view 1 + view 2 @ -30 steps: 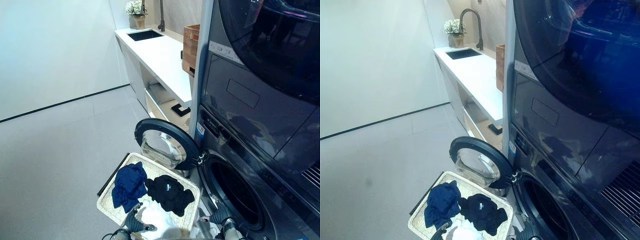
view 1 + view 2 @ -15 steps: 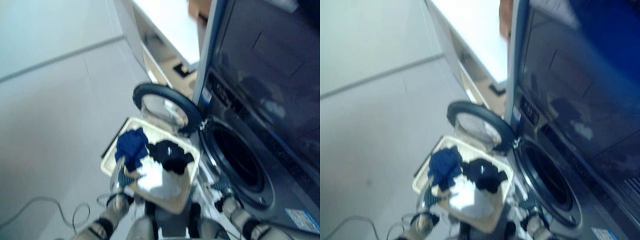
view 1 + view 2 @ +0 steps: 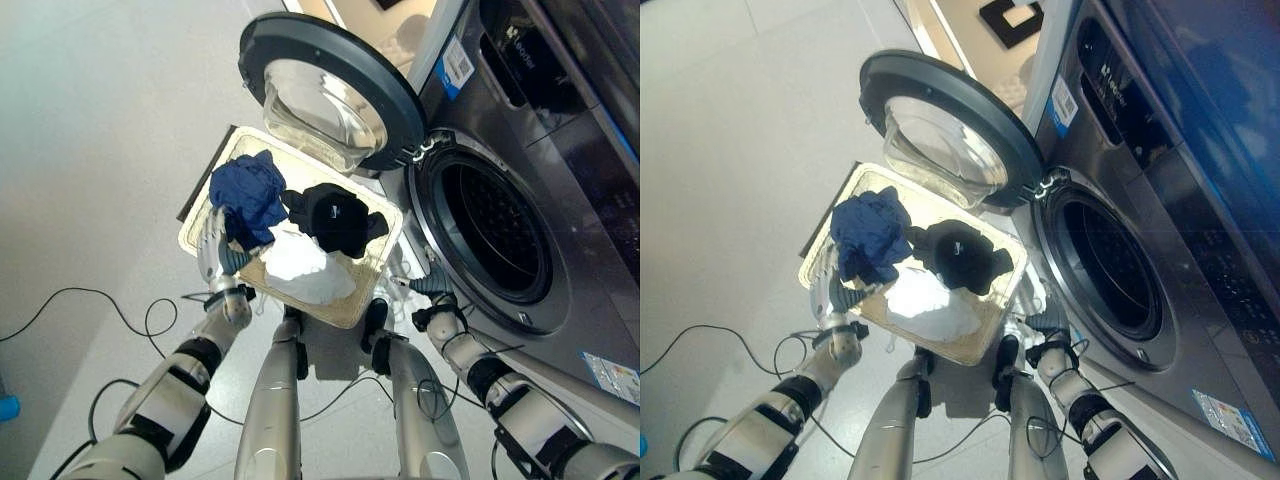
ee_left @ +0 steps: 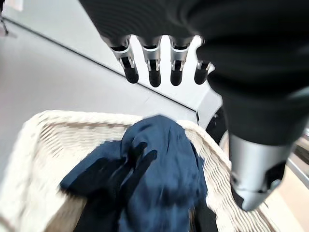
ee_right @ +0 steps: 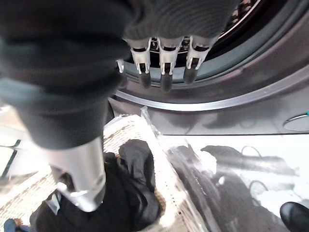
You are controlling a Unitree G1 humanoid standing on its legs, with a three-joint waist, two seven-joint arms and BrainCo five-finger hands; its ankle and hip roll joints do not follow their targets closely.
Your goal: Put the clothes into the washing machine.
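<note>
**Laundry waits in the basket**

The washing machine (image 3: 500,215) stands with its door (image 3: 330,90) swung wide. Before it the wicker basket (image 3: 362,295) holds blue clothes (image 3: 245,195), black clothes (image 3: 335,218) and white clothes (image 3: 300,270). Left hand (image 3: 213,255) and right hand (image 3: 425,300) hover, fingers loosely spread, empty.

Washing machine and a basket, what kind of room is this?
Probably a laundry room. A washing machine stands with its round door swung open, and a wicker basket of clothes sits raised above the pale tiled floor before it.
</note>
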